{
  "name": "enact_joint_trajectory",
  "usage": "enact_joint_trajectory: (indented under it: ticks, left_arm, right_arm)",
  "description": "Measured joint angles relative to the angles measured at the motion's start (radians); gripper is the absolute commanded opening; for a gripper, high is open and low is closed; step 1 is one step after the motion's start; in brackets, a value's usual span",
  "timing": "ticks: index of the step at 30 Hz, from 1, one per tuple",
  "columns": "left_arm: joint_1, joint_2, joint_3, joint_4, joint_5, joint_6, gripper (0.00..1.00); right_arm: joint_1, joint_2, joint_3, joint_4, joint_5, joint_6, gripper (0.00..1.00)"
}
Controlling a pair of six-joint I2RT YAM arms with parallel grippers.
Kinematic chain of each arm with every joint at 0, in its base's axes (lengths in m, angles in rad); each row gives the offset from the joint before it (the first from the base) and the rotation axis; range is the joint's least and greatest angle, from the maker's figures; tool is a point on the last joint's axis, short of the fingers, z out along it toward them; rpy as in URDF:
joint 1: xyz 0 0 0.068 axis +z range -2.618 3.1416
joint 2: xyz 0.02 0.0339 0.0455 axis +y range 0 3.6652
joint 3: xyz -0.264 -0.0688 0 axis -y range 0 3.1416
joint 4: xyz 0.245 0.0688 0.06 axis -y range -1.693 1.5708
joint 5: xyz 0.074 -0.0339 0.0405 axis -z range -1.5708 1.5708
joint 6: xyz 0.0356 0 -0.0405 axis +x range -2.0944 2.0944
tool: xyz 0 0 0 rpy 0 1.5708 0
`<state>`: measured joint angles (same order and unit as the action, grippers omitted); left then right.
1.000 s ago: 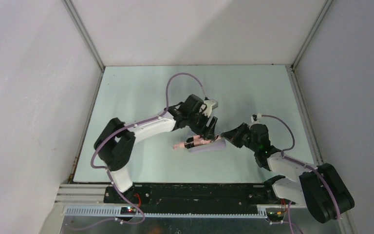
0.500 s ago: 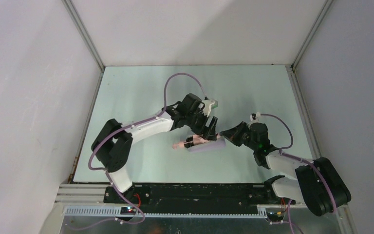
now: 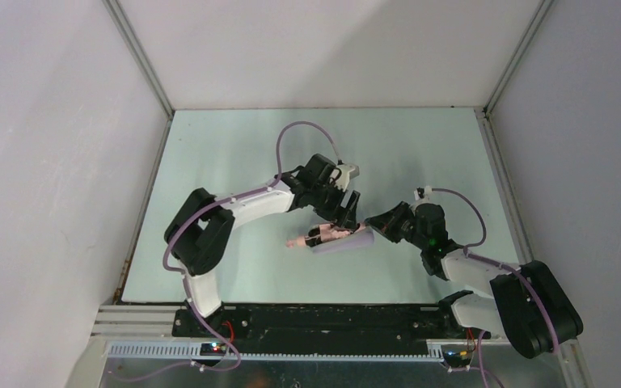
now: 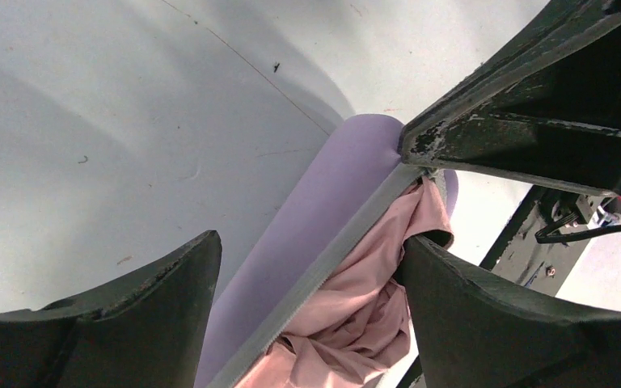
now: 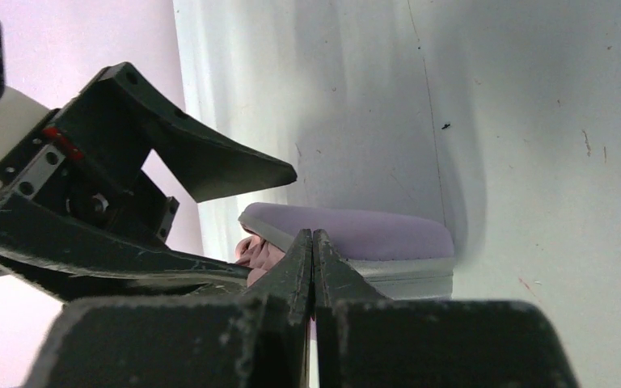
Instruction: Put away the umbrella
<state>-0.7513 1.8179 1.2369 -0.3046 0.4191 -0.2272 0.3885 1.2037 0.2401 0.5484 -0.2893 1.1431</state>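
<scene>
The umbrella lies mid-table, its salmon-pink fabric bunched inside a lilac hard case whose grey zipper edge stands ajar; a pink end sticks out of the case to the left. My left gripper hangs over the case, open, its jaws straddling the case and the fabric, the right finger touching the pink cloth. My right gripper is shut, its tips pressed against the case's right end. Pink fabric shows beside them.
The pale green table is boxed in by white walls on the left, back and right. A black rail with both arm bases runs along the near edge. The two grippers stand close together over the case.
My left jaws have spread a little wider over the case, and the left arm's elbow has shifted to the right. The right gripper has stayed shut at the case's end.
</scene>
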Motion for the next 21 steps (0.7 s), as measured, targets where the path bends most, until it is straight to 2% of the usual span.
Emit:
enact_joint_trajectory:
  ticks: [3, 8, 10, 13, 15, 18, 20, 21]
  left_arm:
    - [0.000, 0.019, 0.000, 0.000, 0.013, -0.001, 0.81]
    - [-0.002, 0.023, -0.007, 0.007, 0.021, -0.001, 0.80]
    - [-0.007, 0.022, -0.035, 0.031, 0.019, -0.002, 0.73]
    - [-0.017, 0.022, -0.090, 0.079, 0.012, -0.023, 0.45]
    - [-0.027, 0.022, -0.110, 0.116, 0.013, -0.035, 0.36]
    - [-0.039, 0.021, -0.119, 0.150, 0.018, -0.048, 0.28]
    - [-0.047, 0.021, -0.125, 0.165, 0.009, -0.056, 0.17]
    - [-0.052, 0.021, -0.125, 0.170, 0.001, -0.060, 0.15]
  right_arm:
    - [0.000, 0.000, 0.000, 0.000, 0.000, -0.002, 0.00]
    - [0.000, 0.000, 0.000, 0.000, -0.001, -0.003, 0.00]
    - [0.000, 0.000, 0.000, -0.002, -0.003, -0.004, 0.00]
    - [0.014, -0.003, 0.000, -0.012, -0.004, -0.007, 0.00]
    - [0.027, -0.013, 0.000, -0.020, 0.013, -0.014, 0.00]
    - [0.066, -0.034, 0.003, -0.045, 0.087, -0.023, 0.00]
    - [0.104, -0.050, 0.006, -0.064, 0.143, -0.031, 0.00]
    - [0.129, -0.056, 0.010, -0.072, 0.174, -0.036, 0.00]
